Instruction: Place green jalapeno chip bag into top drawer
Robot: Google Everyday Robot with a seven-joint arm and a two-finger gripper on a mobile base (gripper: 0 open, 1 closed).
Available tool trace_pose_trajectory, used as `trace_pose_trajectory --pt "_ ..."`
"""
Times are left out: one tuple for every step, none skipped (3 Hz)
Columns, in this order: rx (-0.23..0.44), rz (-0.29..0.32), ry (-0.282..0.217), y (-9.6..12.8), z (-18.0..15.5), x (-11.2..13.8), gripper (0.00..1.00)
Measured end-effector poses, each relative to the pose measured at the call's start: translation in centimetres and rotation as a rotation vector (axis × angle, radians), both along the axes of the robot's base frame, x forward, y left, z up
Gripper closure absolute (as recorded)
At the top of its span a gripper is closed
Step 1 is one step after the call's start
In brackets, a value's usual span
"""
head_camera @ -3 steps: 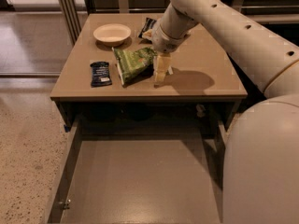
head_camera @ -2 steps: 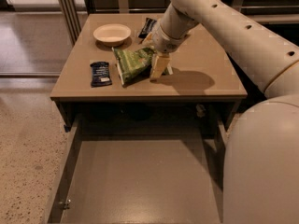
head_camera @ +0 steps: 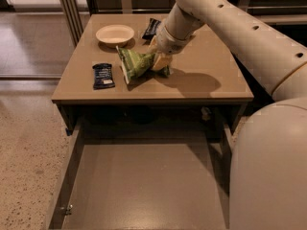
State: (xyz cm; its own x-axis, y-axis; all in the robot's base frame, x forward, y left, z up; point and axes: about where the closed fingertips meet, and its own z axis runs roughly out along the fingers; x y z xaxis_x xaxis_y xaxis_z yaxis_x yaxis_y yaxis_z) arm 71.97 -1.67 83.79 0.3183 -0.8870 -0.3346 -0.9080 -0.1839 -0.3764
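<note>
The green jalapeno chip bag lies in the middle of the tan table, its right end pinched and crumpled. My gripper reaches down from the upper right and is closing on that right end, just above the tabletop. The bag's left end has tipped up off the table. The top drawer is pulled fully open below the table's front edge, with nothing in it. My arm hides part of the bag's right edge.
A white bowl sits at the table's back left. A dark navy chip bag lies behind the gripper. A small dark blue snack bar lies left of the green bag. My own body fills the right side.
The gripper has closed in on the bag's right end and pinched it. The left end has lifted and the bag has crumpled. The other things have not moved.
</note>
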Motion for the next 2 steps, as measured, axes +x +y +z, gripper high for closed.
trace_pose_trajectory --pt "0.0 0.0 0.0 0.0 -0.01 0.0 0.96" --pt "0.0 0.0 0.0 0.01 -0.01 0.0 1.0"
